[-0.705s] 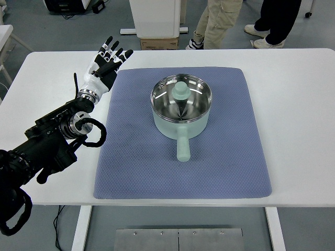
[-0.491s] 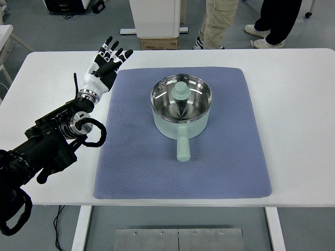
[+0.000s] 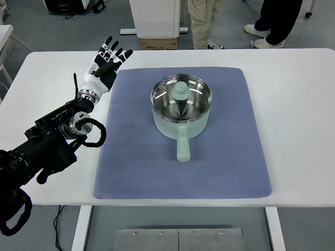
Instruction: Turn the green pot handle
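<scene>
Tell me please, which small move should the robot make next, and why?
Probably bring the left hand right and toward the near edge, to the pot handle. The hand is open and empty, off the blue mat's far-left corner, apart from the green pot. The handle points at the near edge, with nothing touching it.

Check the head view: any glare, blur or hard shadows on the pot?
Head view: sharp, evenly lit. The steel inside of the pot mirrors its knob and shows bright rim highlights; only a soft shadow lies on the mat. The left hand is crisp, no motion blur.
</scene>
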{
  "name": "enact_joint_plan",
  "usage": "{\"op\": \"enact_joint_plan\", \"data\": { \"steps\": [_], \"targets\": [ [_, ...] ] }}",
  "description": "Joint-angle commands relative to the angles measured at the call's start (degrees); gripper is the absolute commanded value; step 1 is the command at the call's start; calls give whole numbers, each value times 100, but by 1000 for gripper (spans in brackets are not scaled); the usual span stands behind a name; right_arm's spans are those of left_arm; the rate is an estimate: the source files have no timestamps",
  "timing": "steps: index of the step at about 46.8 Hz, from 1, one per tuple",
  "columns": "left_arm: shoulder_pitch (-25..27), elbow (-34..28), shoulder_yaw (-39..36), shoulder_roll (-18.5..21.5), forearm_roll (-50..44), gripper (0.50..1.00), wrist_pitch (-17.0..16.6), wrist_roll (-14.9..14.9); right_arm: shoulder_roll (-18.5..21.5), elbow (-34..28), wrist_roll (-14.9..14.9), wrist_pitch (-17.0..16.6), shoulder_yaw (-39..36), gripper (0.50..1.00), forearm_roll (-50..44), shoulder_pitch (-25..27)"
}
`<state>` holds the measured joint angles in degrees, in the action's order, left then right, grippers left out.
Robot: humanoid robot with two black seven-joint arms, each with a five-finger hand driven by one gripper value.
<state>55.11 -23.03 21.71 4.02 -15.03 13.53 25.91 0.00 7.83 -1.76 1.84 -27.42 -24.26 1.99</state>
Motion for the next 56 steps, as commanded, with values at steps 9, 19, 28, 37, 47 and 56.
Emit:
{"op": "enact_joint_plan", "data": {
  "steps": [9,19,28,37,47,56],
  "targets": [
    [-1,9,0,11,0,1000,1,2,0,-1,0,0,0,1000,0,3],
    [-1,9,-9,11,9,1000,1,2,0,-1,0,0,0,1000,0,-6],
    [-1,9,-9,3,0,1000,1,-7,0,-1,0,0,0,1000,0,3],
    [-1,9,0,3,0,1000,1,-7,0,-1,0,0,0,1000,0,3],
    [-18,0,0,29,0,1000,1,-7,0,-1,0,0,0,1000,0,3],
    [17,-9,-9,195,44,1000,71,-7,0,-1,0,0,0,1000,0,-6]
  ]
}}
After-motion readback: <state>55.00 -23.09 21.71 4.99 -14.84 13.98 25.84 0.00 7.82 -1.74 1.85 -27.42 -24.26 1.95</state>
